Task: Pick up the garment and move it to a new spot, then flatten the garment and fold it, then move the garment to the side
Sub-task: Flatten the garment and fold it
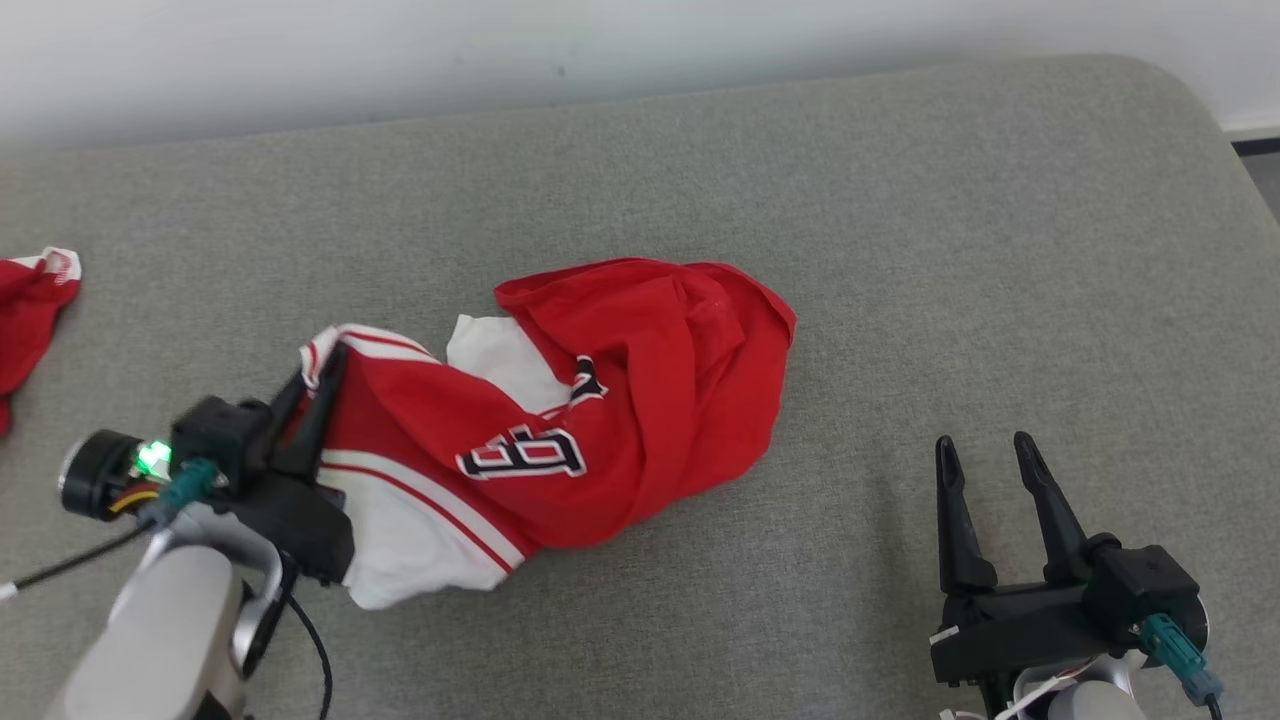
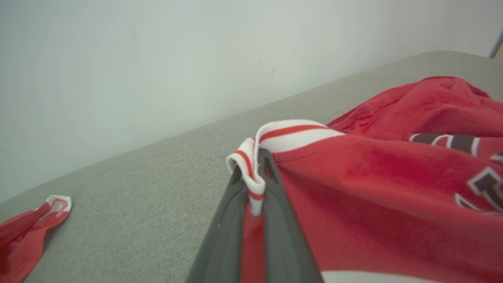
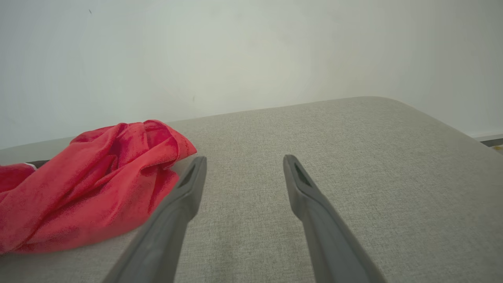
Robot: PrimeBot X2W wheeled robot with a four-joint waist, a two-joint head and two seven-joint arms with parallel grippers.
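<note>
The garment [image 1: 560, 420] is a red and white jersey with dark lettering, lying crumpled at the middle of the grey padded surface. My left gripper [image 1: 322, 375] is shut on its red-and-white striped trim at the garment's left end. In the left wrist view the striped band [image 2: 255, 177] is pinched between the two dark fingers [image 2: 283, 236], with the red cloth [image 2: 385, 184] spreading to the right. My right gripper [image 1: 985, 450] stands open at the lower right, off the cloth. In the right wrist view its fingers [image 3: 188, 188] point over bare surface, with the garment [image 3: 90, 177] to their left.
A second red and white cloth [image 1: 30, 310] lies at the far left edge of the surface, also seen as a red cloth [image 2: 27, 232] in the left wrist view. A pale wall runs behind the grey surface [image 1: 900, 200], whose rounded corner lies at the far right.
</note>
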